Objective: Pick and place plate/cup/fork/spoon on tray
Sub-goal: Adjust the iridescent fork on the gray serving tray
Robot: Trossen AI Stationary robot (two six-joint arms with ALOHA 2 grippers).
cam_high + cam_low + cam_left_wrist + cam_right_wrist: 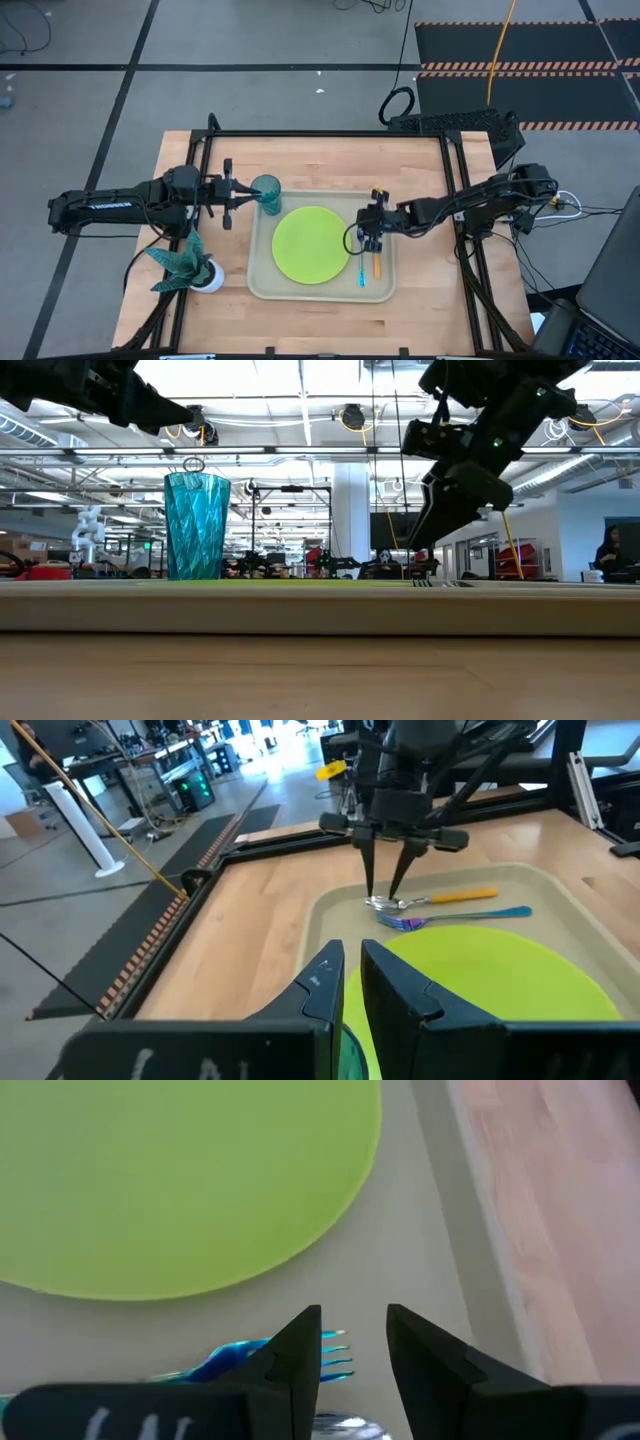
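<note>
Pale wood-grain planks form the table [310, 160], framed by dark rails; on it lies the smooth beige tray [322, 290] with rounded corners and a low rim; the flat round lime-green plate [311, 245] sits at its middle; the ribbed, see-through teal cup [266, 191] stands upright at the tray's far left corner, the left gripper [243, 194] just beside it, fingers narrowly parted and empty; the right gripper [388, 892], slightly open, holding nothing, points down over the shiny spoon [432, 899] and blue-handled fork [455, 916] lying side by side.
</note>
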